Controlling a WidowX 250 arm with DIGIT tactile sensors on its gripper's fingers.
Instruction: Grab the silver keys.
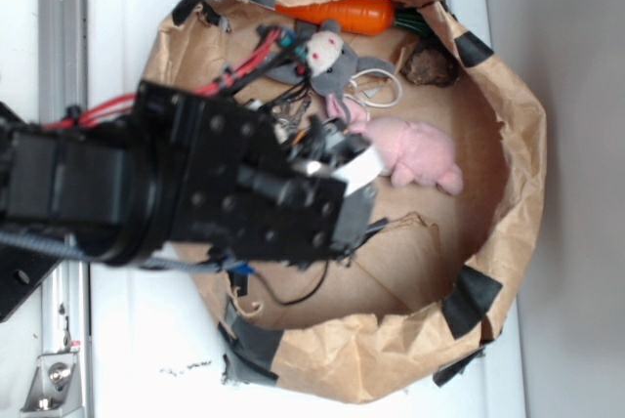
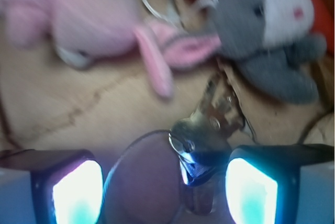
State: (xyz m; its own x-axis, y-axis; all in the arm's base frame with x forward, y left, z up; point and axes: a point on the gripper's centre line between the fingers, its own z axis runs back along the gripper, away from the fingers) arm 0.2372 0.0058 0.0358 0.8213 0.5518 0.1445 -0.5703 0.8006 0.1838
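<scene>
Item: silver keys (image 2: 212,130), lying between my spread jaws, nearer the 3 o'clock pad (image 2: 251,192), below the grey bunny (image 2: 261,30). I judge approach done; closing and lift remain.

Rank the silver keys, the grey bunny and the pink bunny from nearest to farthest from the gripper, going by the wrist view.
1. The silver keys: just ahead of the gripper, toward its right-hand finger in the picture.
2. The grey bunny: beyond the keys, upper right.
3. The pink bunny: upper left. Its ear reaches closer, so its rank against the grey bunny is a near call.
</scene>
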